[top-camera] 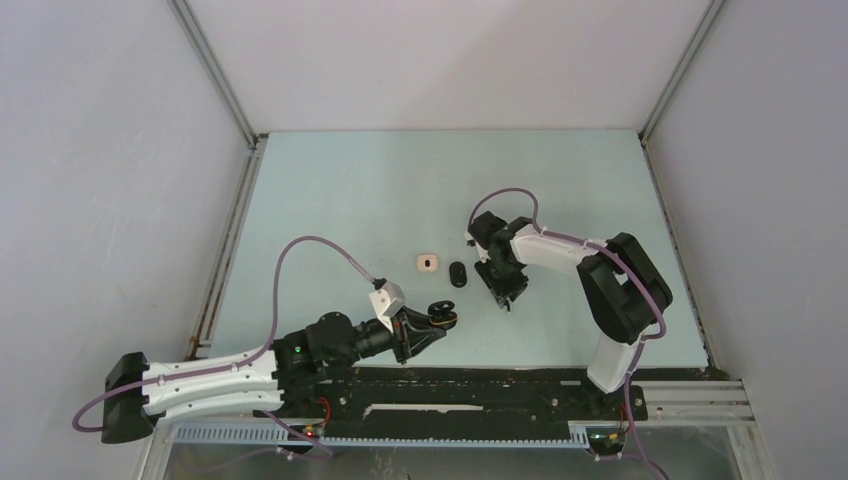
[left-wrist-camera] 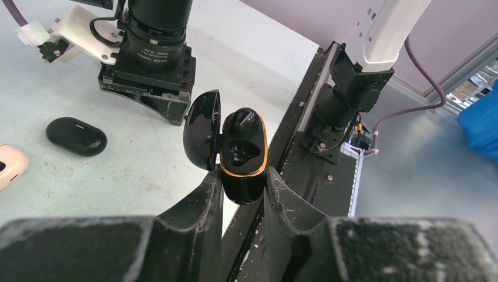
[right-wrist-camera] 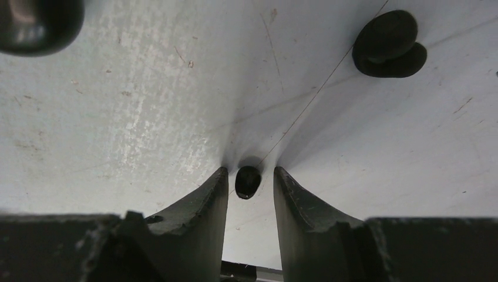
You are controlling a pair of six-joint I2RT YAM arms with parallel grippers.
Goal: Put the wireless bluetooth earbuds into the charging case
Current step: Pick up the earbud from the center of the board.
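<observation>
Left claw [left-wrist-camera: 244,176] is clamped tight on the lower body of the charging case [left-wrist-camera: 242,154], one finger on each flank. The case is off the table and tilted up, with the lid [left-wrist-camera: 202,136] hinged open to one side, presumably so the gold-rimmed tray faces the other arm for loading. A glossy black lump at the far end of the tray could be an earbud already seated; can't tell. Right claw [right-wrist-camera: 249,175] points down at the table [right-wrist-camera: 147,117], jaws partly open, tips straddling a small black earbud [right-wrist-camera: 248,181] with a sliver of gap each side. Nothing is gripped yet; it looks like the pre-close for a pick. A second earbud [right-wrist-camera: 387,44] lies loose on the table, well apart from that claw. A closed black case [left-wrist-camera: 76,136] and a white case [top-camera: 428,263] sit side by side just left of the right claw, not in play. View split: only the right wrist camera resolves the earbuds; overhead they're too small and the claw covers the spot. The left wrist camera shows the open lid and tray best; overhead gives a small view of the open lid and gold rim at the left claw. Overhead does give the layout: the held case is near and left of the right claw, apart from it, so the carry after the pick should be short.
</observation>
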